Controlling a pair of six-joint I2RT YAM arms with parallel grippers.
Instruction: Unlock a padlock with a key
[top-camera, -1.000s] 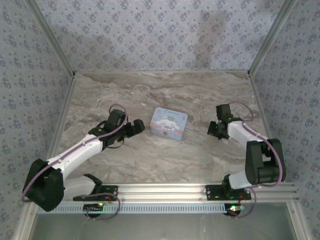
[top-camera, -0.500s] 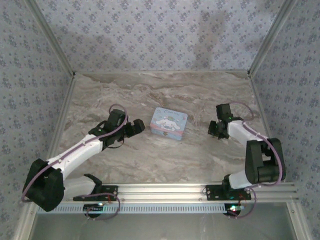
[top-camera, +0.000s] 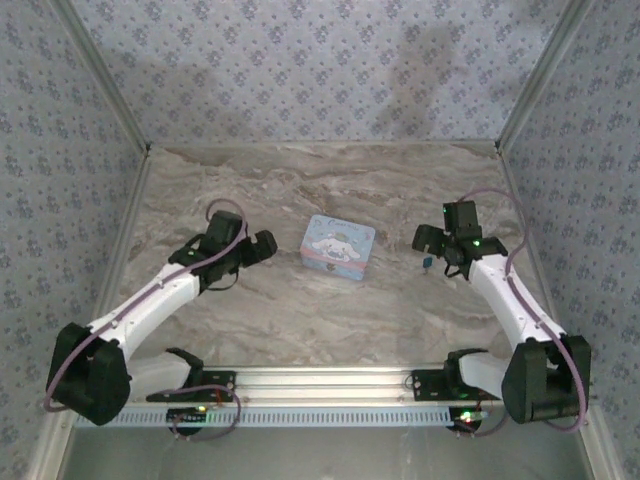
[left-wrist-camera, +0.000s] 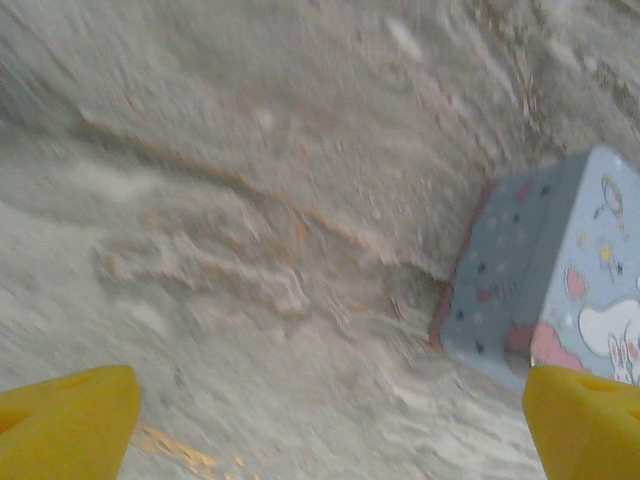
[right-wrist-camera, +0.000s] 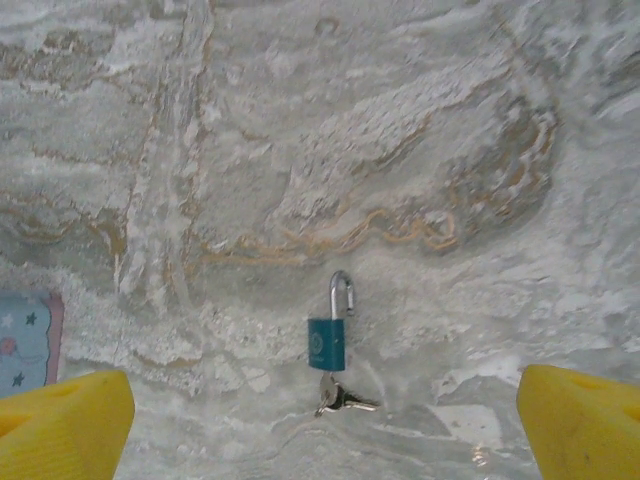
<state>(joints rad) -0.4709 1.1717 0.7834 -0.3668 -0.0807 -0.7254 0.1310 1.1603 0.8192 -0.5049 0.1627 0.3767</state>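
Marbled tabletop (right-wrist-camera: 400, 120) is carrying the padlock (right-wrist-camera: 327, 343), which is lying flat below the right fingers (right-wrist-camera: 65, 420), its key (right-wrist-camera: 335, 397) sitting in the body and its shackle (right-wrist-camera: 342, 292) pointing away. Those fingers are standing wide apart, gripping nothing; the left fingers (left-wrist-camera: 65, 415) are spread and empty too, hovering just beside the pale blue tin (left-wrist-camera: 545, 270). One shackle leg is looking free, so the lock is probably sitting open. From here, a low sweep of the right fingers is risking nudging the small lock or dragging the key out, and the left arm is risking shoving the tin
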